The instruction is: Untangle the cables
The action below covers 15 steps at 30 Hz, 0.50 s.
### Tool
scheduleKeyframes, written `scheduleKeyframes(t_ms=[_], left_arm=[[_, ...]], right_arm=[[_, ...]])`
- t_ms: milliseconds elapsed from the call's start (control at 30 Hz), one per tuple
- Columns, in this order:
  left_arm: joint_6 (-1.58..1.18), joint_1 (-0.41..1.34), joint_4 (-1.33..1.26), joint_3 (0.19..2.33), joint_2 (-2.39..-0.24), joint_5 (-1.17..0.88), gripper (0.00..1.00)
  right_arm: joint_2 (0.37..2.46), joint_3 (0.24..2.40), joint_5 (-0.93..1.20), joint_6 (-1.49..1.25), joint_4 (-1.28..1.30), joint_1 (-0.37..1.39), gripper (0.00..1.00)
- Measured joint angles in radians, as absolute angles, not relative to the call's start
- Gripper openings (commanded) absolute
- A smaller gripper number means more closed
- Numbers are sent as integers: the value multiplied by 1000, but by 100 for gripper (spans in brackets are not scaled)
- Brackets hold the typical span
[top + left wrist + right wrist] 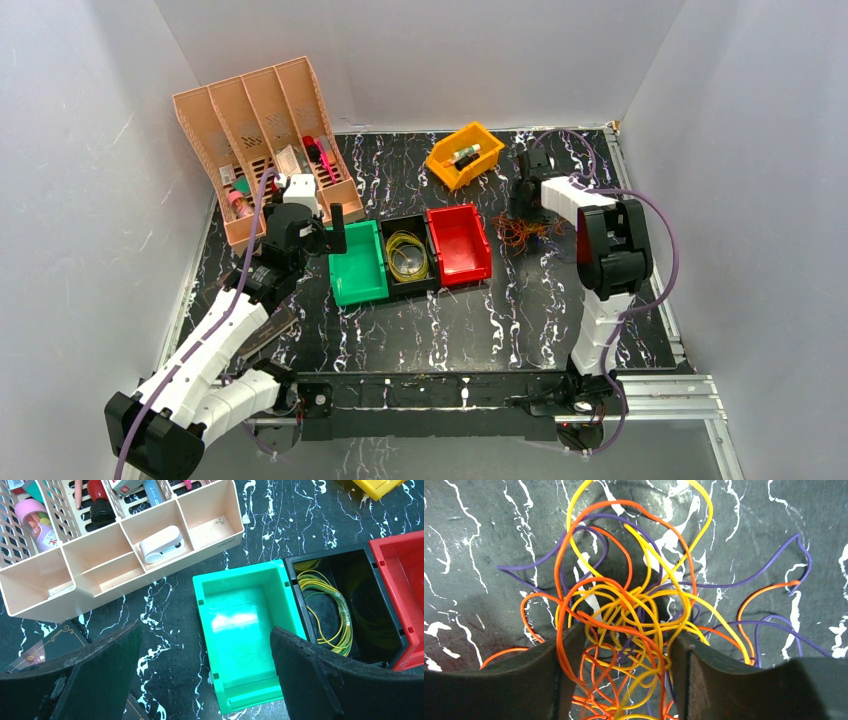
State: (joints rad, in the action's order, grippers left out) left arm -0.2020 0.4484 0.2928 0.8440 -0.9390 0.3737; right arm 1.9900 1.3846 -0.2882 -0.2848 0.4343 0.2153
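The cables lie as a tangle [518, 232] of orange, yellow and purple wire loops on the black marbled table at the right. In the right wrist view the tangle [634, 605] fills the middle. My right gripper [628, 635] reaches down over it, jaws apart, with several loose strands between the fingers [549, 675] and brushing them. From above, the right gripper [527, 212] covers part of the heap. One yellow-green coil [407, 255] rests in the black bin [370, 565]. My left gripper [205, 630] hangs wide open and empty over the green bin [240, 630].
Green [350, 280], black and red [462, 250] bins stand in a row mid-table. A yellow bin [448, 162] sits behind them. A peach organiser [215, 120] with small items leans at the back left. A dark card [268, 335] lies near the left arm.
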Motion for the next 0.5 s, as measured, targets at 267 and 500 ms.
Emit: scheduleKeyframes(t_ms=[267,500], left_arm=[[-202,448,294,844,-939,381,98],[-209,448,303,844,-945,408,98]], right_arm=[[1902,1238,-286,-322,337,215,25],[1760,1098,-300,-363,311,215,1]])
